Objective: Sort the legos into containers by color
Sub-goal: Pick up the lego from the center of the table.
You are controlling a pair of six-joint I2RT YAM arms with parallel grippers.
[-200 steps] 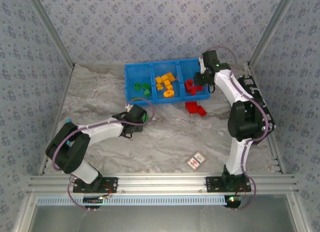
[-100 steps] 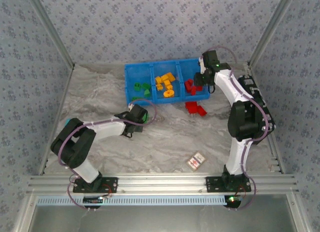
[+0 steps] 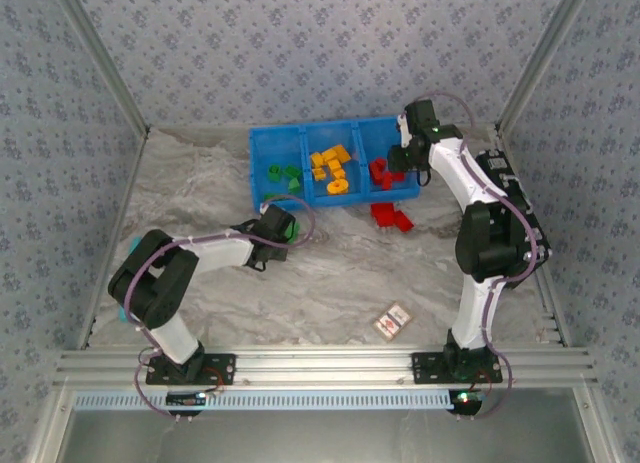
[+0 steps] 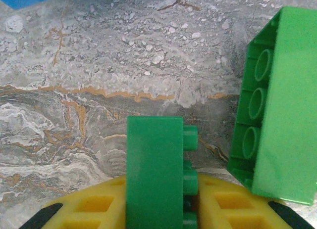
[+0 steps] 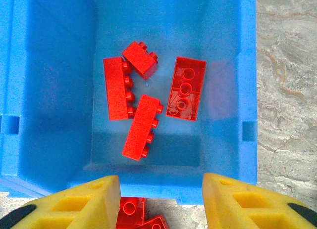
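Marble-patterned table [image 3: 330, 273] inside a wallpapered enclosure; the blue three-compartment bin [image 3: 275, 131] stands at the far centre. The left gripper [image 3: 283, 228] is low over the table just short of the bin's near wall, its yellow fingers pressed on a green brick [image 4: 154, 164]. The brick's long axis runs forward out of the grip, with its studs turned toward one finger. A second green brick [image 4: 277, 105] lies loose on the marble just beside it, underside showing. The green compartment [image 3: 268, 148] lies directly beyond this gripper, on the far side of the near wall, and the left arm is plainly the nearer one. Judgement: the carry calls for a lift over that wall, then a release. The right gripper [image 5: 161, 194] hovers over the red compartment [image 5: 223, 66] with fingers spread and nothing between them. Four red bricks [image 5: 141, 127] lie inside. More red bricks [image 3: 390, 218] sit on the table just outside the near wall, under that gripper.
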